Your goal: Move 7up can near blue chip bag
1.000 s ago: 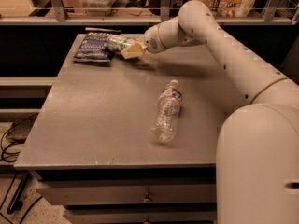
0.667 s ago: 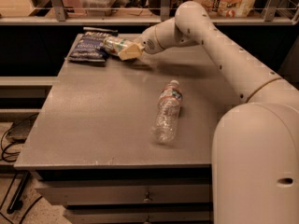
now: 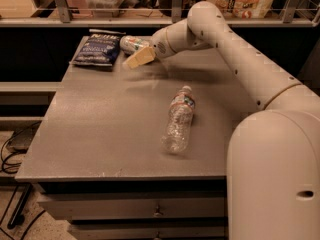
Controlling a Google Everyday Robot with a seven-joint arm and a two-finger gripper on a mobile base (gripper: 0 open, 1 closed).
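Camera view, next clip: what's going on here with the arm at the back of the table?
The robot's arm reaches to the far left corner of the table, where its gripper is open beside the 7up can, just right of the blue chip bag. Whether the can rests on the table cannot be told. A clear water bottle lies on its side mid-table, untouched.

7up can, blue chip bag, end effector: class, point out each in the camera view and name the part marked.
7up can (image 3: 134, 42), camera view, its silvery side.
blue chip bag (image 3: 96, 50), camera view, middle of its dark blue front.
end effector (image 3: 131, 54), camera view, between fingertips, open by the can beside the bag.
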